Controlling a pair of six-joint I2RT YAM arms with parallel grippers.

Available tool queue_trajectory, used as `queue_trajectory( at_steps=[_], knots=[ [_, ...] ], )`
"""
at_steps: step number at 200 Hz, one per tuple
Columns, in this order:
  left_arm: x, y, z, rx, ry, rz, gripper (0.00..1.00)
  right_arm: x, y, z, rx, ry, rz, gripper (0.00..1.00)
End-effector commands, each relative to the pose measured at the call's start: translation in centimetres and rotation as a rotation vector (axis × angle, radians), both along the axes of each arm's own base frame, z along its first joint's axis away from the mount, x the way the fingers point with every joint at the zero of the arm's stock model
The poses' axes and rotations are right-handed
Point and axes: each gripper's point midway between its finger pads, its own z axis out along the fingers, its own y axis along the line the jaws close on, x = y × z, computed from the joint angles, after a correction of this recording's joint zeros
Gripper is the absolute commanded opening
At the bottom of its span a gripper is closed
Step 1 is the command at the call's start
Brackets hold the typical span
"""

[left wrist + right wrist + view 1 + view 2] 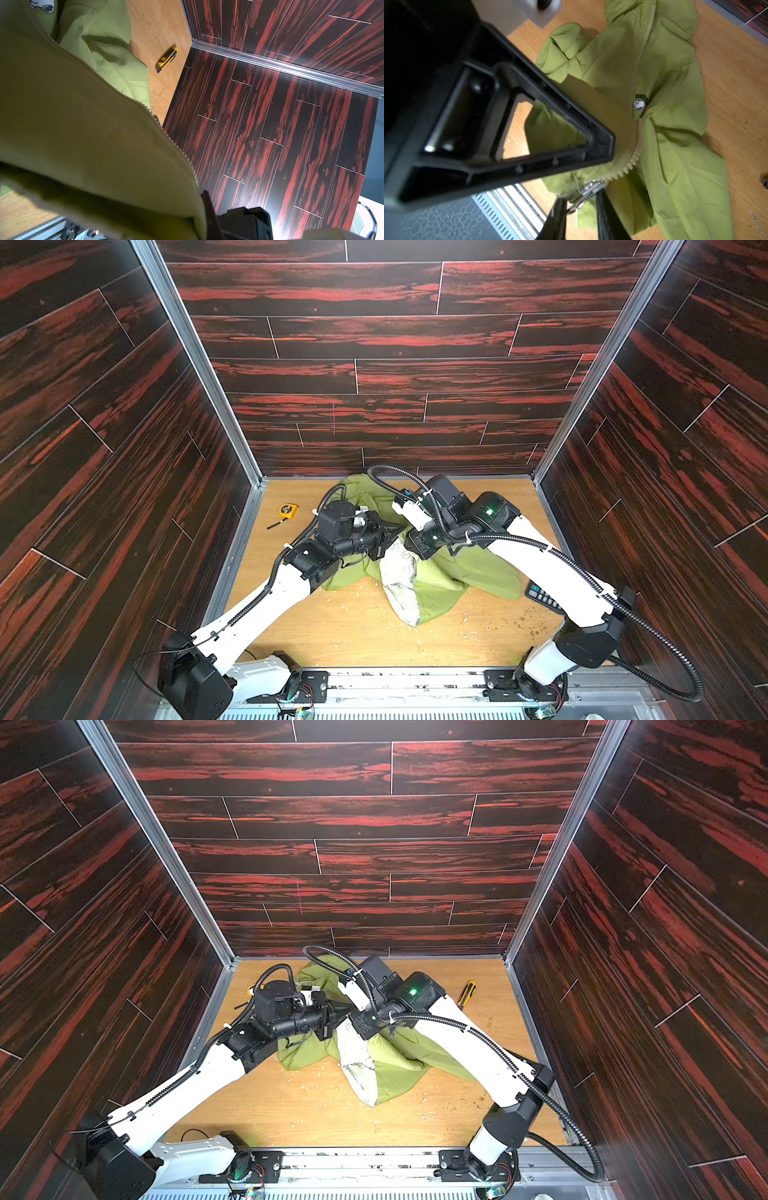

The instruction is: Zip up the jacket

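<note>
The jacket (436, 585) lies crumpled in the middle of the table (353, 635), between the two arms. It is thin, light and limp, so it will bunch and slide rather than resist a pull, and the slick shell gives little purchase. The sound places to hold it are the stiffer zipper tape and the metal zipper pull (586, 190), with the fabric below kept taut. The left gripper (604, 145) is closed tight on the jacket's front edge just beside the zipper teeth (629, 164), lifting that edge off the table. The right gripper (581, 205) is narrowed to a small gap around the zipper pull and appears to pinch it, though the blurred close view leaves the contact unsure. The shell is lime-green and creased, with a small white cartoon-dog chest logo (639, 104) and pale plastic teeth. A whitish patterned lining (401, 585) shows where a panel has flipped over.
</note>
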Motion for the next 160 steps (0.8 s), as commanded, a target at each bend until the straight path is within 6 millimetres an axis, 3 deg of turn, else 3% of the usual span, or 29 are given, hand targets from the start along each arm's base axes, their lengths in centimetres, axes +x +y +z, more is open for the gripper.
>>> queue_trajectory(
  at_steps=[1, 30, 61, 130, 160],
  knots=[
    [0.02, -0.17, 1.51, -0.029, -0.034, -0.013, 0.0, -0.55, -0.83, 2.14, 0.028, -0.037, -0.004, 0.27],
    [0.03, -0.17, 1.53, -0.03, -0.035, -0.014, 0.0, -0.53, -1.01, 2.43, 0.033, -0.045, -0.012, 0.29],
    [-0.02, -0.18, 1.37, -0.028, -0.033, -0.016, 0.0, -0.6, -1.16, 2.73, 0.037, -0.051, -0.013, 0.22],
    [-0.03, -0.26, 1.22, -0.027, -0.03, -0.019, 0.0, -0.85, -1.33, 3.12, 0.048, -0.054, -0.011, 0.17],
    [0.01, -0.33, 1.19, -0.027, -0.031, -0.022, 0.0, -0.89, -1.18, 2.97, 0.049, -0.046, -0.007, 0.21]
  ],
)
